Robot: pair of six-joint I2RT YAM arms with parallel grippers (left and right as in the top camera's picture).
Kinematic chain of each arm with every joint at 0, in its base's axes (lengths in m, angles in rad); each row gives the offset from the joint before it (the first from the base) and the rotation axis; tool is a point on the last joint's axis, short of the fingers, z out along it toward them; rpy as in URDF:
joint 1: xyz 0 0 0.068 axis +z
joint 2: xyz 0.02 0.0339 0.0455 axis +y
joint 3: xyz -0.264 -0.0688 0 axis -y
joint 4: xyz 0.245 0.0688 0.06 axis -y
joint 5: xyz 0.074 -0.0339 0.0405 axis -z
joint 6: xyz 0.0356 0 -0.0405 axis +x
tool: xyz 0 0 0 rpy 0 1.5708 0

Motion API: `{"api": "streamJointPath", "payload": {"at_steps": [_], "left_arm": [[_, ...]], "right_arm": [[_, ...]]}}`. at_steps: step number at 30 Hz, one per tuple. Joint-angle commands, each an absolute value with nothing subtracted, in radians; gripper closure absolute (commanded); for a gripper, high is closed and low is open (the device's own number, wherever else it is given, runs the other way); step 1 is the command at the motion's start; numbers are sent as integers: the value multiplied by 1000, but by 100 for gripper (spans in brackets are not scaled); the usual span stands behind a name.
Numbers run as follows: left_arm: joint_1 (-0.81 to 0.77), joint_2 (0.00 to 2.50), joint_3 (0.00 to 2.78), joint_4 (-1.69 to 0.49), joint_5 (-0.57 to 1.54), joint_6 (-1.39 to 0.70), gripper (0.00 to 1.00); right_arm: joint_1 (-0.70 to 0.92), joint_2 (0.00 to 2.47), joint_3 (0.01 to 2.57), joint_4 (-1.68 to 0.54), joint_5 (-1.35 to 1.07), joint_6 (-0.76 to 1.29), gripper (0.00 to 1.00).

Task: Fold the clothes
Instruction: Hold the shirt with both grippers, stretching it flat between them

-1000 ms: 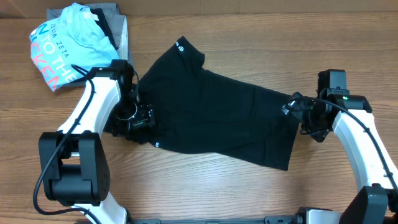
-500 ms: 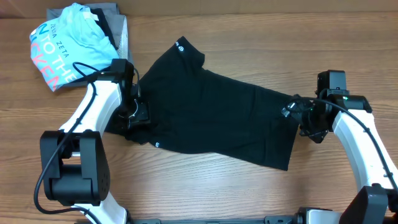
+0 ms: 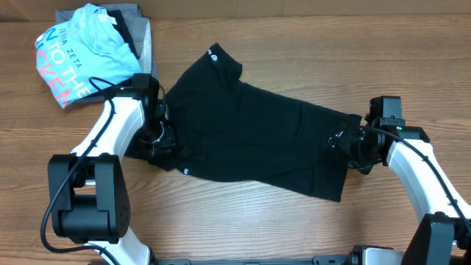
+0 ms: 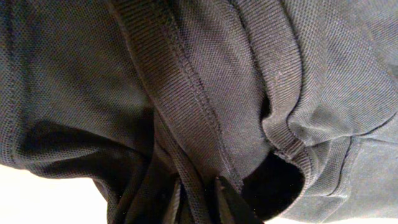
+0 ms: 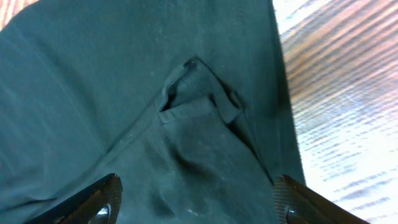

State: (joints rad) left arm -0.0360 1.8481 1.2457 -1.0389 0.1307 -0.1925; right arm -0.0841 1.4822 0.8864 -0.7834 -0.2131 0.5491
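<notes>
The clothes, a black T-shirt [image 3: 250, 132], lie spread diagonally across the wooden table [image 3: 294, 44], neck logo at the upper left. My left gripper [image 3: 156, 140] is at the shirt's left edge. In the left wrist view it [image 4: 199, 200] is shut on a bunched ribbed hem of the T-shirt [image 4: 186, 81]. My right gripper [image 3: 344, 143] hovers over the shirt's right end. The right wrist view shows this gripper [image 5: 196, 202] open, its fingers wide apart over the dark fabric [image 5: 124, 93] near a small puckered fold [image 5: 199, 93].
A light blue tee [image 3: 81, 55] with lettering lies crumpled on grey folded garments [image 3: 141, 33] at the back left, close behind my left arm. Bare wood [image 5: 342, 93] shows just right of the shirt's edge.
My left gripper has closed on the shirt's left edge. My right gripper has slid left and slightly down onto the shirt's right end, its jaws a little narrower.
</notes>
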Motion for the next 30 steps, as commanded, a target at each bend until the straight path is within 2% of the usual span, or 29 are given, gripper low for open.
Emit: {"api": "streamJointPath", "payload": {"at_steps": [1, 7, 13, 20, 24, 28, 30], "left_arm": [[-40, 1828, 1231, -1035, 147, -179, 81], [-40, 1828, 1231, -1029, 147, -179, 96], [-40, 1828, 1231, -1022, 147, -179, 96], [-40, 1828, 1231, -1002, 147, -179, 96], [-40, 1828, 1231, -992, 147, -179, 96], [-40, 1828, 1231, -982, 147, -179, 96], [-40, 1828, 1231, -979, 147, -179, 96]], "right_arm": [[-80, 1491, 868, -755, -245, 551, 19], [-80, 1594, 868, -683, -241, 553, 19], [-80, 1674, 869, -639, -241, 553, 25], [-80, 1676, 871, -633, -224, 553, 44], [-80, 1676, 871, -633, -203, 553, 61], [-80, 1676, 873, -634, -182, 553, 63], [-80, 1676, 873, -636, -163, 553, 67]]}}
